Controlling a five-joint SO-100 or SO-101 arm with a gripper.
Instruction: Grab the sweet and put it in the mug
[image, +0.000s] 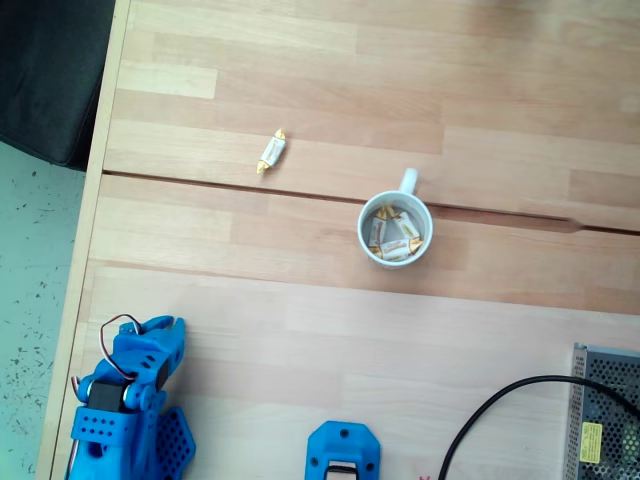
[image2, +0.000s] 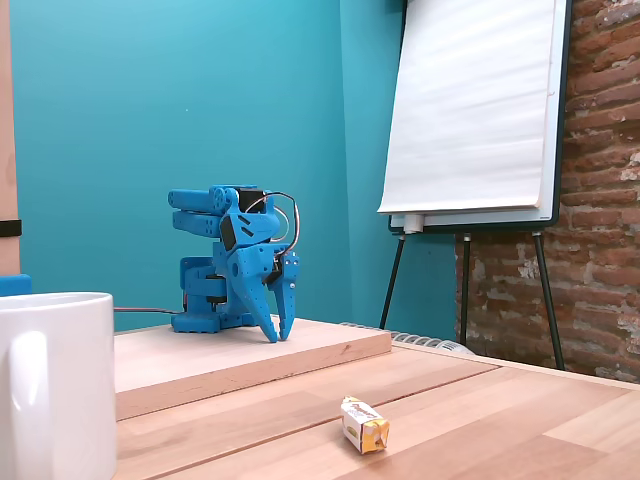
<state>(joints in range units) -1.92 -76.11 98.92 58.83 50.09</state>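
Note:
The sweet (image: 271, 151), a small white-wrapped candy with golden twisted ends, lies on the wooden table left of and slightly beyond the mug (image: 396, 231). In the low fixed view the sweet (image2: 364, 424) is in the foreground, right of the mug (image2: 55, 385). The white mug stands upright and holds several similar sweets. The blue arm sits folded at the table's near left corner, far from both. Its gripper (image2: 279, 338) points down at the board, its fingers together and nothing between them. From above, the gripper (image: 165, 330) is at the arm's top end.
A blue base part (image: 342, 452) sits at the bottom edge. A black cable (image: 500, 410) and a metal mesh box (image: 605, 420) occupy the bottom right. The table's left edge (image: 95, 200) is close to the arm. A flipchart on an easel (image2: 470, 110) stands behind the table.

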